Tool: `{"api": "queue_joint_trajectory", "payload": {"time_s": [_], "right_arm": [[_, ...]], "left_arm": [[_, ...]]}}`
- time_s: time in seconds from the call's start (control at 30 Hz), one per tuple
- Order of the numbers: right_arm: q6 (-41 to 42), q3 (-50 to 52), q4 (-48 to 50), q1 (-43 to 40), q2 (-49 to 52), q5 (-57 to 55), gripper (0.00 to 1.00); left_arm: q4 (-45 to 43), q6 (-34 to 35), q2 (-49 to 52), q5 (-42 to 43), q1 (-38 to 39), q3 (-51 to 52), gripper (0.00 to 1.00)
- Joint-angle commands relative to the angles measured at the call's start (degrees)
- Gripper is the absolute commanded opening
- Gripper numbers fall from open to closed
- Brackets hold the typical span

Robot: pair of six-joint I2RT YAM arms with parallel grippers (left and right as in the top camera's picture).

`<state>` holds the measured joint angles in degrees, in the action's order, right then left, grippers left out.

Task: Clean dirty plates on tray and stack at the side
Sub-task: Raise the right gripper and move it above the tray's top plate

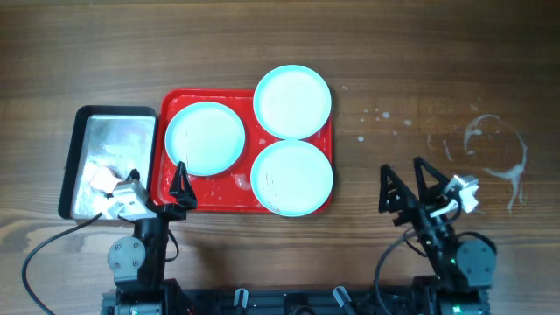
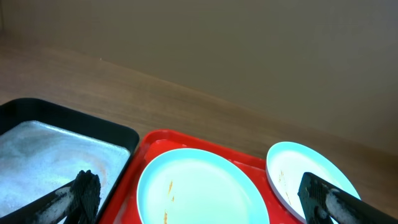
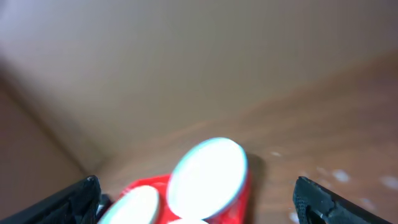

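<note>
Sitting in the middle of the overhead picture, the red tray holds all the dishes, so no cleaning looks done yet. The left plate and the bottom plate lie flat inside. The top plate hangs over the tray's upper rim, I think because three are a tight fit. Thin yellow-orange smears show on two of them in the left wrist picture. The left gripper waits at the tray's lower left corner, fingers spread wide and empty, likely so it can reach a plate or the metal pan just beside the tray. A white crumpled thing lies in the pan; I cannot tell what it is. The right gripper is at the lower right, well apart from the tray, also spread and empty, over bare table where a stack could go.
</note>
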<state>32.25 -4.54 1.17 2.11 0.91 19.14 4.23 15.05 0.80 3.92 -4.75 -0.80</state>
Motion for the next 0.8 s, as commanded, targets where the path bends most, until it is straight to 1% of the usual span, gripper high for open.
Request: {"api": "queue_joint_trajectory", "payload": {"time_s": [0.0,0.1,0.2,0.23,0.37,0.47,0.6,0.67,0.77], "right_arm": [[-2.34,-8.7,-0.76,0.17,1.14,8.68,1.0],[-4.74,-14.99,-4.52,0.17,3.89,11.28,1.0],[-7.21,-23.17,-11.04,0.17,8.79,13.2,1.0],[-7.28,-28.11,-15.02,0.17,12.57,14.49,1.0],[-9.29,-40.5,-24.5,0.2,23.87,17.4,1.0],[-14.47,-52.0,-34.1,0.17,33.38,17.22,1.0],[-17.4,-65.48,-45.81,0.2,44.04,12.87,1.0],[-17.55,-74.31,-55.19,0.2,51.04,7.28,1.0],[-19.63,-84.72,-67.71,0.2,60.22,1.22,1.0]], "left_arm": [[-0.09,-1.36,-0.04,-0.57,0.26,0.48,1.0],[-0.09,-1.36,-0.04,-0.57,0.26,0.48,1.0],[-0.09,-1.36,-0.04,-0.57,0.26,0.48,1.0],[-0.09,-1.36,-0.04,-0.57,0.26,0.48,1.0],[-0.09,-1.36,-0.04,-0.57,0.26,0.48,1.0],[-0.09,-1.36,-0.04,-0.57,0.26,0.48,1.0],[-0.09,-1.36,-0.04,-0.57,0.26,0.48,1.0],[-0.09,-1.36,-0.04,-0.57,0.26,0.48,1.0],[-0.11,-1.16,-0.04,-0.35,0.26,0.48,1.0]]}}
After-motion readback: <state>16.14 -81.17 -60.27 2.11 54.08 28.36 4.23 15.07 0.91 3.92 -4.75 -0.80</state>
